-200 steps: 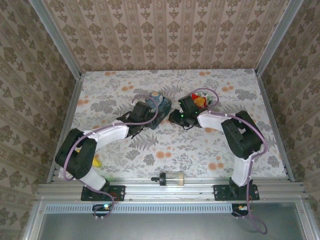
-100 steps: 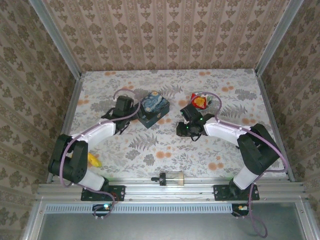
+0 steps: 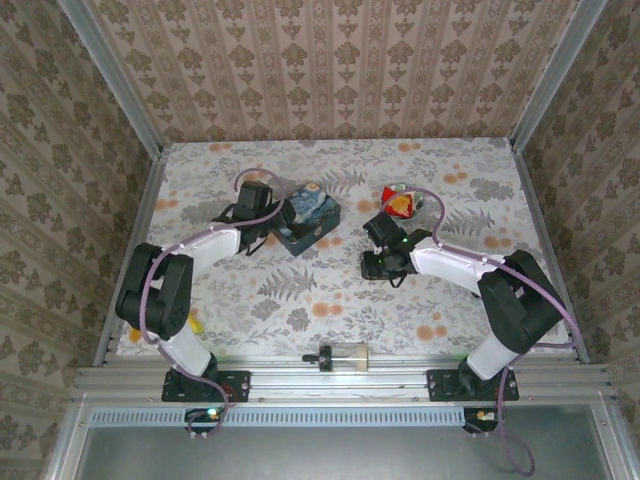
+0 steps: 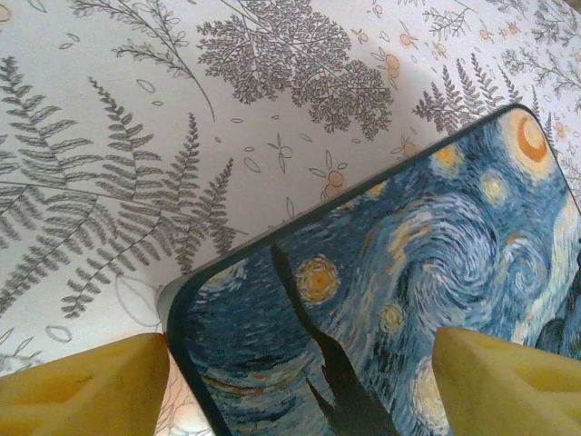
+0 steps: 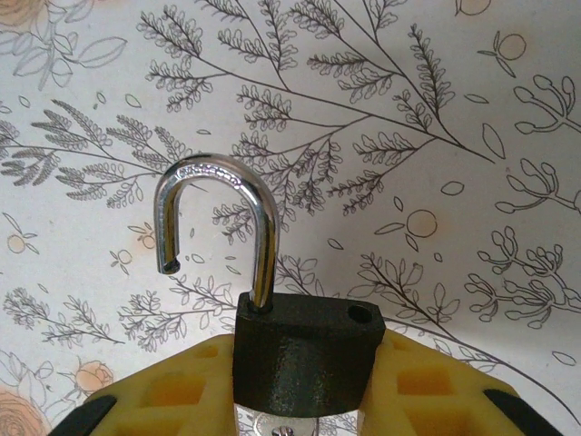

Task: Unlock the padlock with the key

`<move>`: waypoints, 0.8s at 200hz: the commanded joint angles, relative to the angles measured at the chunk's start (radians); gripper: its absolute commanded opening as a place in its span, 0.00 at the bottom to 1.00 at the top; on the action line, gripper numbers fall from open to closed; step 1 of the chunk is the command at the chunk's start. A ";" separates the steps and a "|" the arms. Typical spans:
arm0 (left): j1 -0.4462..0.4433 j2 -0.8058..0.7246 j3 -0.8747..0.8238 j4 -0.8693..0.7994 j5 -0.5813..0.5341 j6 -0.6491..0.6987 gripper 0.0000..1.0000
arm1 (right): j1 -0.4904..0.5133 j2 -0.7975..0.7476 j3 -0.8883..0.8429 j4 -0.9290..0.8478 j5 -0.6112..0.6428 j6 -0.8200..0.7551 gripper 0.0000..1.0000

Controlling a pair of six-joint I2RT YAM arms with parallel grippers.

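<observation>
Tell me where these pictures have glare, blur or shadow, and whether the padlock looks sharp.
Right wrist view: the padlock is sharp, with bright glare along the top of its shackle. Left wrist view: the blue box is in focus, the yellow fingers at the bottom edge are soft. Top view: even light, faint shadows, the padlock too small to judge.

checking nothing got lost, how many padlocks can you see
1: the padlock, its shackle swung open, sits clamped in the right end effector, to the right of the blue box. Another could be hidden behind that box.
</observation>
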 commanded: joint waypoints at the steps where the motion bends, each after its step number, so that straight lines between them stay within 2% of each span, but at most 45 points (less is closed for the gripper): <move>1: 0.017 0.038 0.071 0.041 0.057 0.036 0.71 | 0.001 -0.036 -0.009 -0.040 0.022 -0.026 0.05; 44: 0.052 0.150 0.176 0.120 0.173 0.037 0.67 | -0.001 -0.038 -0.003 -0.048 -0.009 -0.032 0.05; 98: 0.045 0.281 0.283 0.188 0.298 -0.029 0.64 | -0.001 -0.026 0.014 -0.078 -0.030 -0.053 0.05; 122: 0.042 0.283 0.278 0.199 0.291 -0.039 0.65 | -0.007 -0.014 0.027 -0.107 -0.023 -0.053 0.05; 160: 0.054 0.217 0.238 0.183 0.263 -0.027 0.74 | -0.039 0.010 0.053 -0.137 -0.013 -0.062 0.07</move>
